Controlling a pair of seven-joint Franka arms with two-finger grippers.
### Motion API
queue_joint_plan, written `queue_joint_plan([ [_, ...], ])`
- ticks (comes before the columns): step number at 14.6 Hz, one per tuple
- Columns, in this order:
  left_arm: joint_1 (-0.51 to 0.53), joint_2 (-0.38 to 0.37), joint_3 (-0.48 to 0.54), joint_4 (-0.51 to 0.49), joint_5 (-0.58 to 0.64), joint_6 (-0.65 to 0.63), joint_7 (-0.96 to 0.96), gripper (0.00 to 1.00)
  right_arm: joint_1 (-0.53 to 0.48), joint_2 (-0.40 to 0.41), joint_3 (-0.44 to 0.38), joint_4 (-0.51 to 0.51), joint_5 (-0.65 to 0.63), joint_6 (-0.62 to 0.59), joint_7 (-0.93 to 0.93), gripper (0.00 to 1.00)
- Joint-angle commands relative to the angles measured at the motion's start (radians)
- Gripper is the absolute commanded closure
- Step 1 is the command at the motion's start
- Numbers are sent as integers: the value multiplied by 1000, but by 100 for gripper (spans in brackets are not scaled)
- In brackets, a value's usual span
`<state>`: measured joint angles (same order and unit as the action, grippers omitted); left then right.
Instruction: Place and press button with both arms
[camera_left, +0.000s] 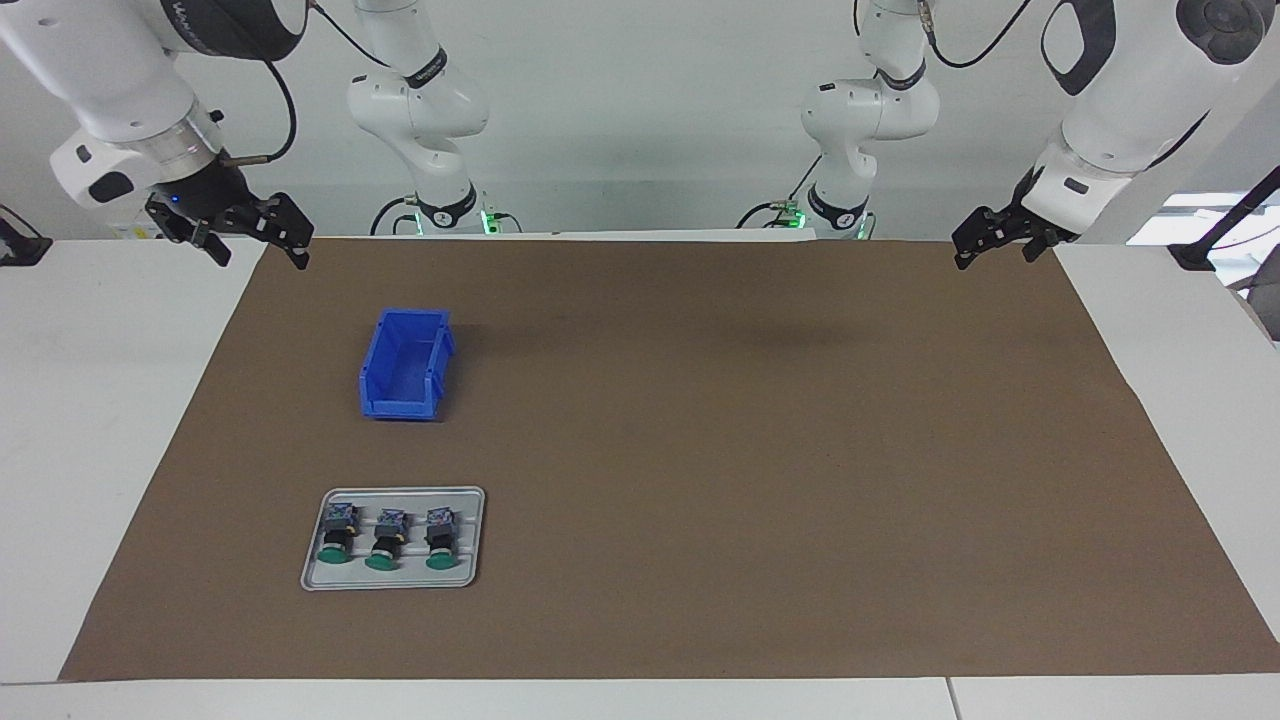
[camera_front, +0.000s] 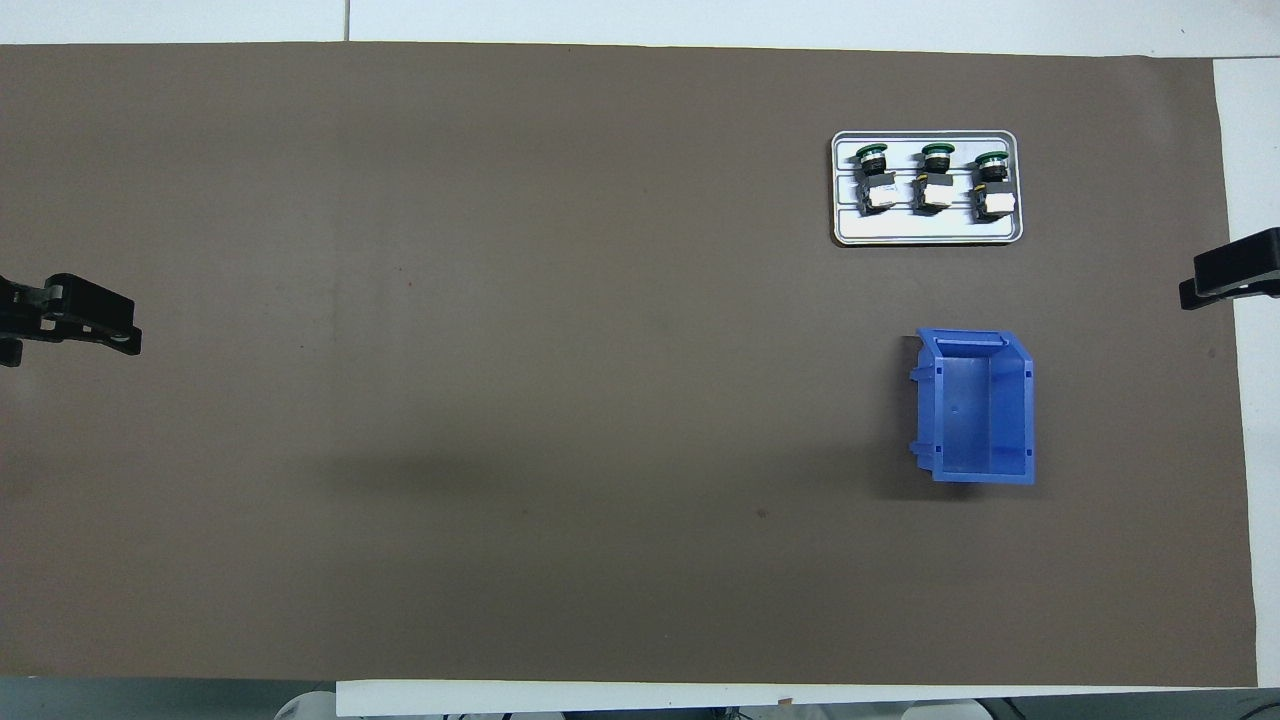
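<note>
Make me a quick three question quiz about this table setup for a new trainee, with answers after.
1. How many buttons lie on the grey tray?
2. True or false: the blue bin already holds a button.
3. Which sits nearer to the robots, the bin or the tray?

Key
1. Three, side by side.
2. False; the bin shows nothing inside.
3. The bin. Both stand toward the right arm's end of the table, while the left pincer and right pincer wait open over the table's ends.

lab | 2 white arms (camera_left: 420, 100) | brown mat (camera_left: 700, 450) on white table (camera_left: 100, 400)
</note>
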<state>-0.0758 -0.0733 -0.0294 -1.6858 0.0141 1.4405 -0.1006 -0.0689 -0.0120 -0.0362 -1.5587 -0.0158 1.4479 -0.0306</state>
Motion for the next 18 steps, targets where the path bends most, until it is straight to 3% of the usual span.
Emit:
queue_joint_plan([
  [1, -10, -7, 3, -3, 4, 17, -13, 0, -5, 1, 7, 12, -24, -11, -28, 0],
  [11, -10, -11, 3, -11, 4, 31, -4, 0, 3, -11, 15, -15, -7, -15, -41, 0],
  [13, -10, -10, 3, -12, 4, 32, -1, 0, 26, 0, 31, -9, -6, 37, -63, 0],
  [18, -10, -11, 3, -12, 4, 34, 1, 0, 185, 179, 36, 2, -9, 230, 102, 0],
])
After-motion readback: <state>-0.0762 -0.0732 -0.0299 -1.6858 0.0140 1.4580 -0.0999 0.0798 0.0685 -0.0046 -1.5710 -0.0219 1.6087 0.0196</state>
